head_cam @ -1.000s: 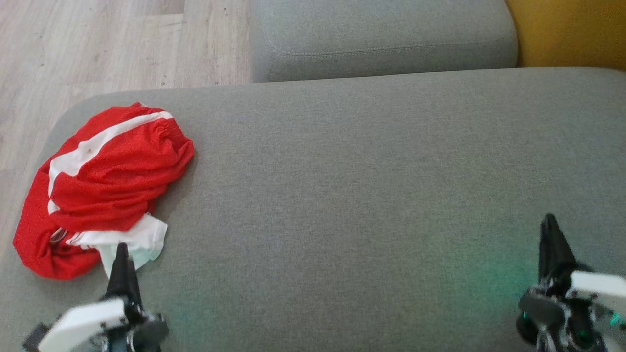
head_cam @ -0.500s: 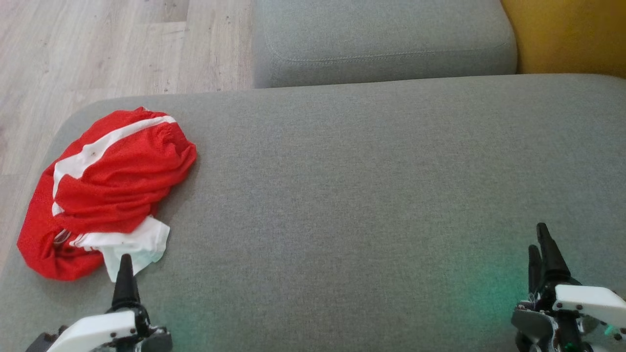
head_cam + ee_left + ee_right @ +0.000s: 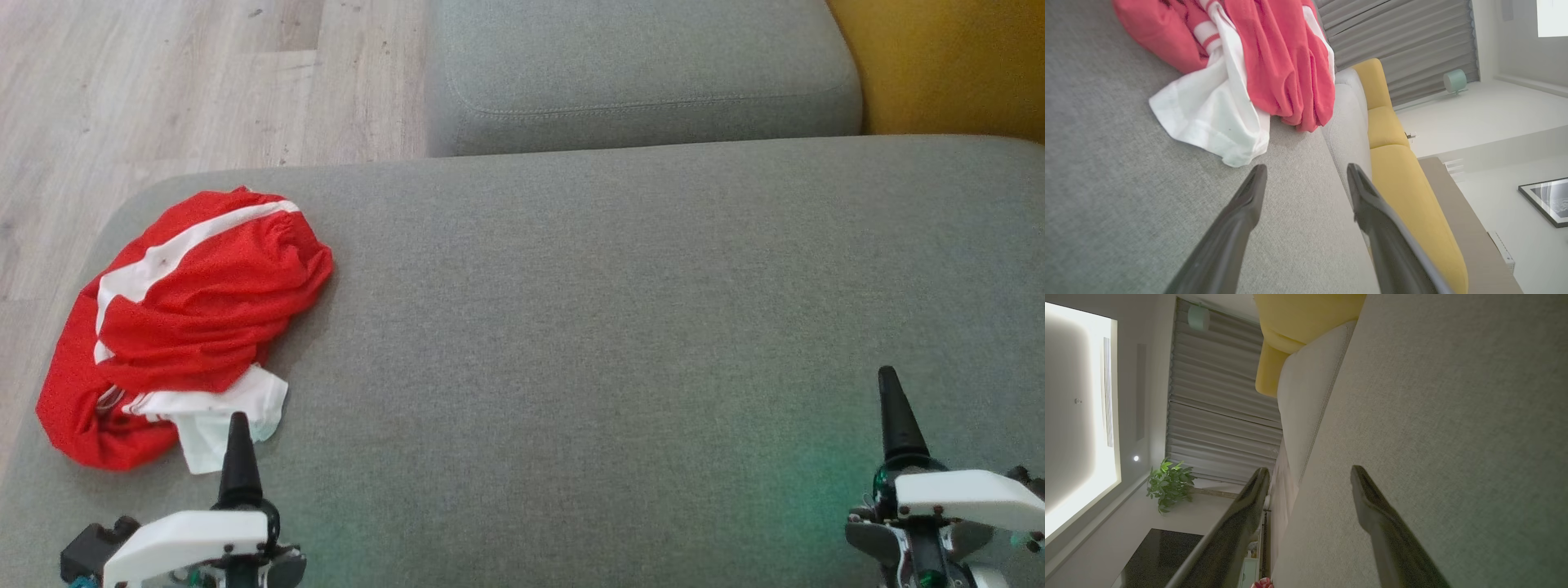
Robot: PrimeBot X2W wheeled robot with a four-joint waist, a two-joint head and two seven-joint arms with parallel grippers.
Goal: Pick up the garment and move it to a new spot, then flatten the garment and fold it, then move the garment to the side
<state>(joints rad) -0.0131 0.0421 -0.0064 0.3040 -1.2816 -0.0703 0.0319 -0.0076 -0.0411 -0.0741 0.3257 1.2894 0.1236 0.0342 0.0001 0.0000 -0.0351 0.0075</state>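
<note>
Left wrist view: grippers wide, garment (image 3: 1274, 61) at the left end of the cushion (image 3: 1106, 183)

The left gripper (image 3: 1305, 167) is spread wide and empty. It is rolled on edge, one finger above the other, with its tips low over the grey cushion at its front left, just short of the garment's white flap. The right gripper (image 3: 1309, 469), equally wide and empty, is rolled likewise over the cushion's front right

1. Left gripper (image 3: 1306, 168) has its two dark fingers spread wide, gripping nothing.
2. Right gripper (image 3: 1310, 470) has its fingers parted too, and they are empty.
3. In the head view, both sit low at the corners, fingertips pointing up.
</note>
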